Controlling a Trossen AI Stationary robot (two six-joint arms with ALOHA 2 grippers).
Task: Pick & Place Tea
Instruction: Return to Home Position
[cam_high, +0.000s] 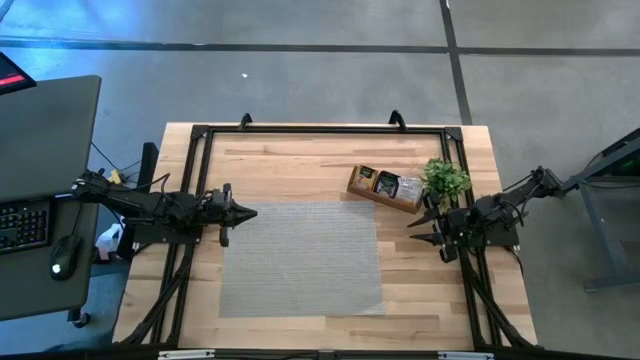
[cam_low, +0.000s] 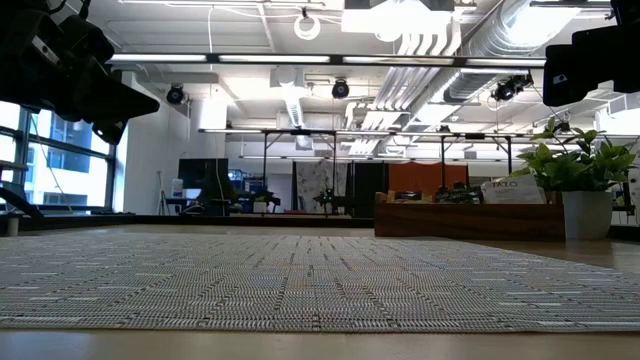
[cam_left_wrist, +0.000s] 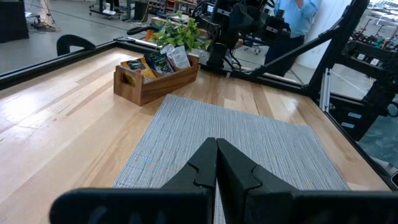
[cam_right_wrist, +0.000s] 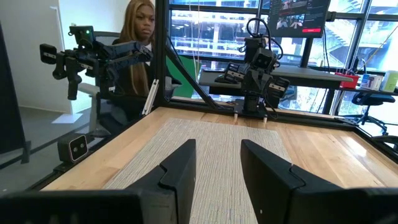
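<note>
The tea sachets (cam_high: 388, 184), orange, black and white, stand upright inside the long brown wooden tray (cam_high: 362, 189) at the table's far right; the left wrist view shows them too (cam_left_wrist: 158, 62). My left gripper (cam_high: 250, 212) hovers shut over the left edge of the grey mat, its fingertips together (cam_left_wrist: 216, 144). My right gripper (cam_high: 412, 229) hovers open at the mat's right edge, near the tray, with a clear gap between its fingers (cam_right_wrist: 217, 146). Neither gripper touches anything.
A grey woven mat (cam_high: 300, 255) covers the table's middle. A small green plant in a white pot (cam_high: 445, 180) stands beside the tray's right end. A black frame (cam_high: 320, 128) rims the table. A person (cam_right_wrist: 134, 43) sits beyond the left side.
</note>
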